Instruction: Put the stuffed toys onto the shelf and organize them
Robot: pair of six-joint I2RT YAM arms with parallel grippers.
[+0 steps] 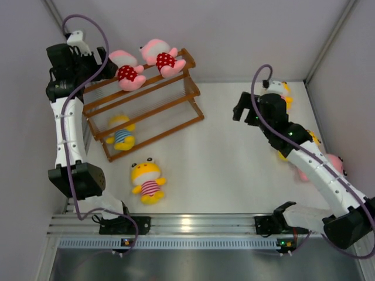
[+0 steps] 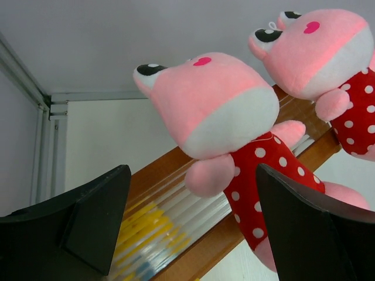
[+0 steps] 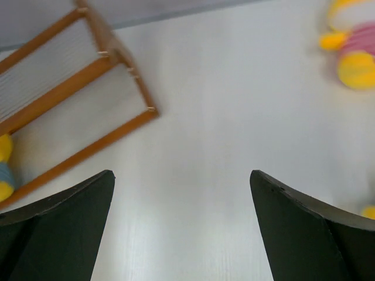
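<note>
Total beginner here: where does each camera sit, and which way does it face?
Top external: fixed above and behind, looking down on the white table, brown wooden shelf, left arm and right arm.
Left wrist: rides the left arm, facing two pink plush toys in red white-dotted dresses on the shelf's top; the open left gripper frames them.
Right wrist: rides the right arm, looking down at table and shelf end; the open right gripper shows.
Shared: all three show the shelf.

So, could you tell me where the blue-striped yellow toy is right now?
In the top view, the blue-striped yellow toy lies on a lower tier of the shelf, near its left end, just beyond the pink-striped toy.
</note>
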